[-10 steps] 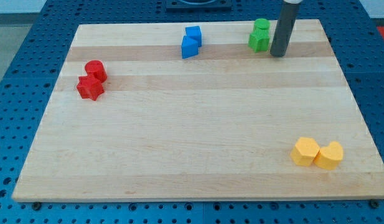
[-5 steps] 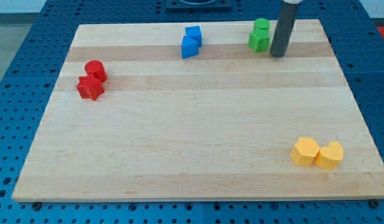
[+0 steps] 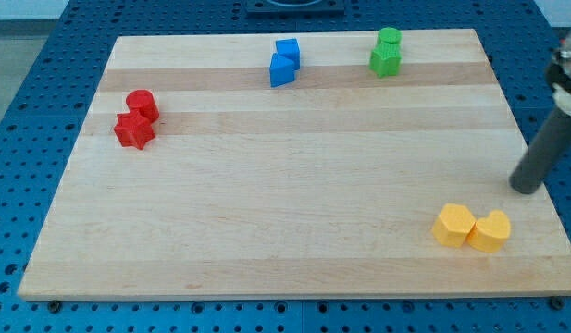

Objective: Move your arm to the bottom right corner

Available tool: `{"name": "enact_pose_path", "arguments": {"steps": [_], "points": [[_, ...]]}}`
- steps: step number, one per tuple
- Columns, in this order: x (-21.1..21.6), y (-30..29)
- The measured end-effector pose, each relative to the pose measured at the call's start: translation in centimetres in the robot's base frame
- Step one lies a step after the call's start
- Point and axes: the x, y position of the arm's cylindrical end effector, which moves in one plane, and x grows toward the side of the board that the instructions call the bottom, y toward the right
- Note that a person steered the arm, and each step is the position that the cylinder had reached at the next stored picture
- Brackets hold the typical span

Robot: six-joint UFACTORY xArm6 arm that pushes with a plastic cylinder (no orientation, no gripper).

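My tip [image 3: 524, 189] rests on the wooden board [image 3: 285, 203] near its right edge, just above and to the right of two yellow blocks: a yellow hexagon [image 3: 453, 225] and a yellow heart [image 3: 490, 230] that touch each other near the view's bottom right. The tip stands apart from the heart. The rod rises toward the view's right edge.
Two green blocks [image 3: 386, 53] sit together at the top right. Two blue blocks [image 3: 284, 62] sit at the top middle. A red cylinder [image 3: 142, 104] and a red star [image 3: 133, 130] touch at the left. A blue pegboard [image 3: 26, 111] surrounds the board.
My tip has moved from beside the green blocks at the top right down along the right side to just above the yellow blocks. No block has moved.
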Motion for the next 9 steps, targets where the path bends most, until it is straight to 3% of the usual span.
{"name": "enact_pose_path", "arguments": {"steps": [2, 3, 6, 9], "points": [[8.9, -1.7], [10.1, -2.6], [9.1, -6.0], [2.7, -5.9]]}}
